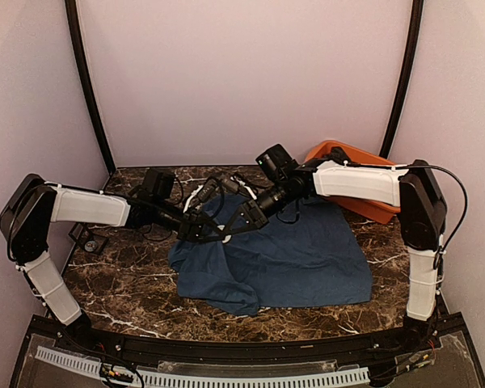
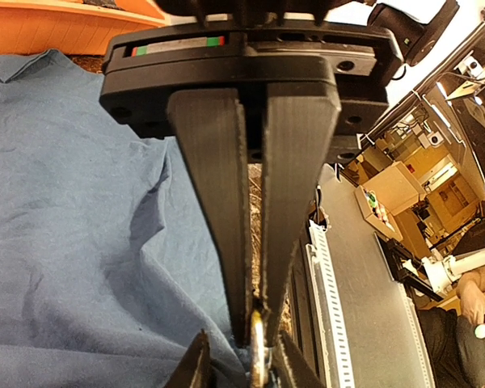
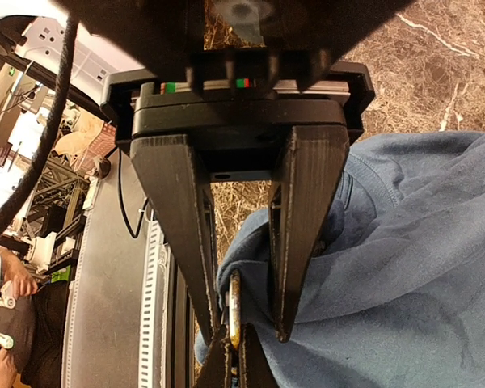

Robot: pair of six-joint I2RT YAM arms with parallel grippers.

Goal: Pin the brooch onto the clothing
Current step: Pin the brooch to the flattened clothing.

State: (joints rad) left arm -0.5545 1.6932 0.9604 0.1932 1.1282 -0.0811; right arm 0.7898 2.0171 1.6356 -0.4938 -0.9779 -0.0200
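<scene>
The clothing (image 1: 291, 259) is a dark navy T-shirt lying rumpled across the marble table. Both grippers meet over its left edge. My left gripper (image 1: 212, 232) comes in from the left. My right gripper is shut on the thin gold brooch (image 2: 259, 339), seen edge-on at its tips, with the clothing (image 2: 73, 202) beside it. My left gripper is part open around a raised fold of the clothing (image 3: 404, 267). The brooch (image 3: 235, 311) stands between that fold and its left finger. From above, my right gripper (image 1: 233, 225) reaches in from the right.
An orange tub (image 1: 347, 152) stands at the back right, partly behind the right arm, and shows as the orange tub (image 2: 65, 28) in the left wrist view. A small black item (image 1: 93, 241) lies at the table's left edge. A white perforated rail (image 1: 226, 377) runs along the near edge.
</scene>
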